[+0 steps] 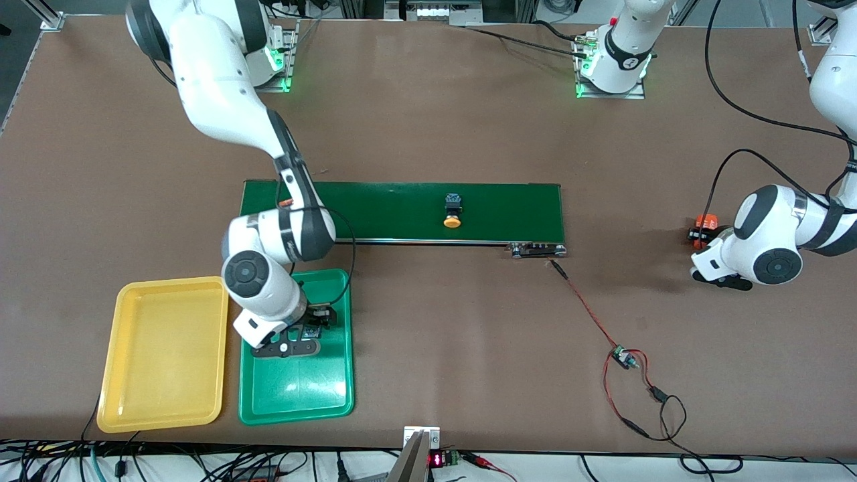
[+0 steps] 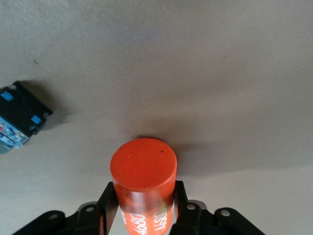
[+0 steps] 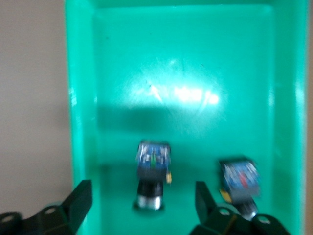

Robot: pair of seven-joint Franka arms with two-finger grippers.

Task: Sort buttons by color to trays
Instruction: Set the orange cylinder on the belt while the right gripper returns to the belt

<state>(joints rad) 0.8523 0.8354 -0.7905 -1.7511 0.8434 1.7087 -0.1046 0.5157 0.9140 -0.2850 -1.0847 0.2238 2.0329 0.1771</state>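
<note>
My right gripper (image 3: pixel 142 200) hangs low over the green tray (image 1: pixel 294 395), fingers spread wide with nothing between them. In the right wrist view two buttons lie on the tray floor under me: one button (image 3: pixel 152 171) sits between my open fingers, touching neither, and a second button (image 3: pixel 239 181) lies just beside it, next to one fingertip. Both show their black bodies; their cap colours I cannot tell. My own forearm covers the part of this tray farthest from the front camera, so from the front only a dark bit of a button (image 1: pixel 312 330) peeks out under my wrist.

Beside the green tray, toward the right arm's end of the table, lies the yellow tray (image 1: pixel 164 402); its visible floor holds nothing.

Farther from the front camera runs the dark-green conveyor belt (image 1: pixel 402 201), with an orange-capped button (image 1: pixel 453 213) lying on it about mid-length. A red and black wire with a small board (image 1: pixel 622 357) trails across the table from the belt's end.

At the left arm's end, my left gripper (image 2: pixel 144 205) is pressed onto an orange cylinder (image 2: pixel 143 181) printed "4680", standing upright on the table. A black block with blue tabs (image 2: pixel 19 115) lies near it.
</note>
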